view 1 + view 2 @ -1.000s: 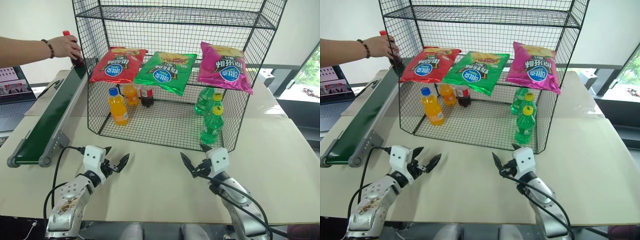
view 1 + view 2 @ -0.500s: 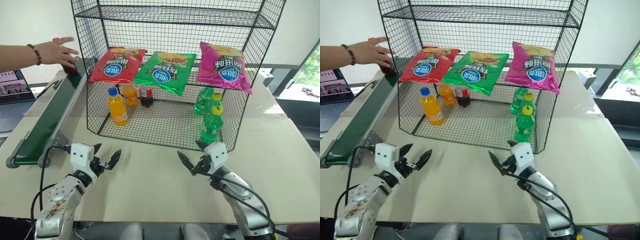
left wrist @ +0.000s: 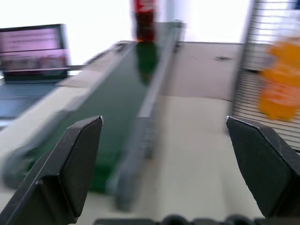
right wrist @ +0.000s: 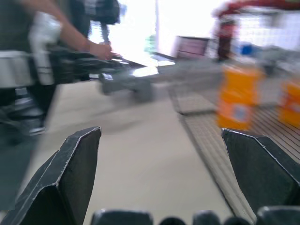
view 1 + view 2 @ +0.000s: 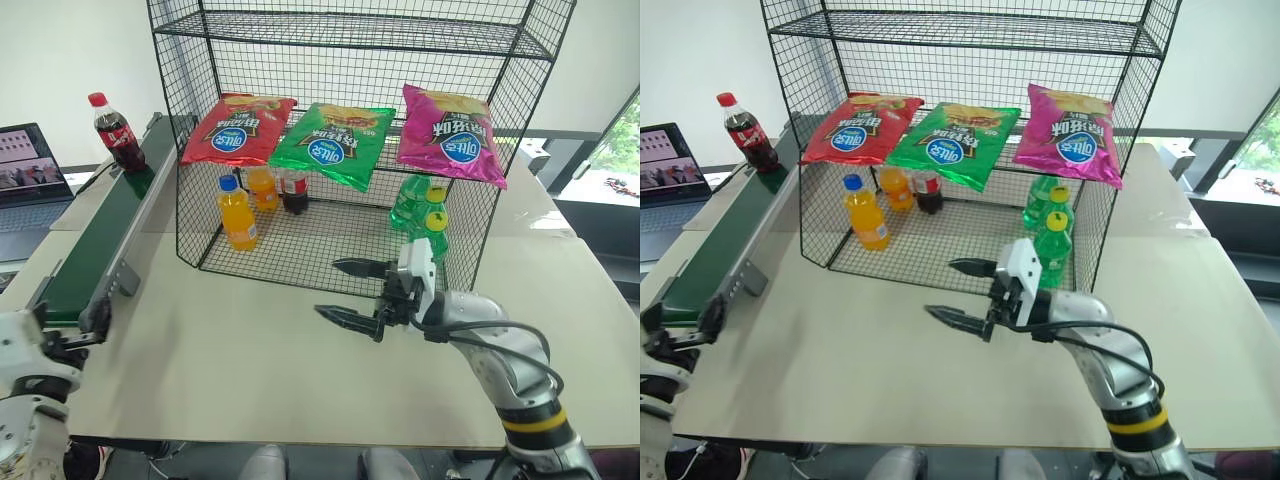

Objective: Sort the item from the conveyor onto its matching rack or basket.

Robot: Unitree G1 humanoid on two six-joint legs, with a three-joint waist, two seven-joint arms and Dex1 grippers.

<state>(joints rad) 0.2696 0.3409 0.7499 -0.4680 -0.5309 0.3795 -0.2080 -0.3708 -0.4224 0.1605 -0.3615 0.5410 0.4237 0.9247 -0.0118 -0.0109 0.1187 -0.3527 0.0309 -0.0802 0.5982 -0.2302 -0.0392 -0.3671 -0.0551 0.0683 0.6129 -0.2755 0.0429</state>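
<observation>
The item, a cola bottle (image 5: 117, 133) with a red cap, stands upright on the far end of the dark-green conveyor (image 5: 95, 235); it also shows at the belt's far end (image 3: 144, 21). Nothing touches it. The black wire rack (image 5: 480, 220) stands to the right of the belt. My left gripper (image 5: 685, 328) is open beside the belt's near end and points along it, both fingers (image 3: 70, 168) spread wide and empty. My right gripper (image 5: 327, 289) hovers in front of the rack, turned to the left, open and empty.
Red (image 5: 235, 130), green (image 5: 330, 143) and magenta (image 5: 450, 135) chip bags lie on the rack's middle tier. The floor tier holds orange bottles (image 5: 236, 213), a cola bottle (image 5: 294, 193) and green bottles (image 5: 425, 215). A laptop (image 5: 30, 160) sits far left. A person's hand (image 4: 99, 49) shows blurred.
The person's hand let go of the cola bottle and withdrew; the bottle now stands alone on the belt. My left gripper swung out left toward the belt. My right gripper rose and turned left.
</observation>
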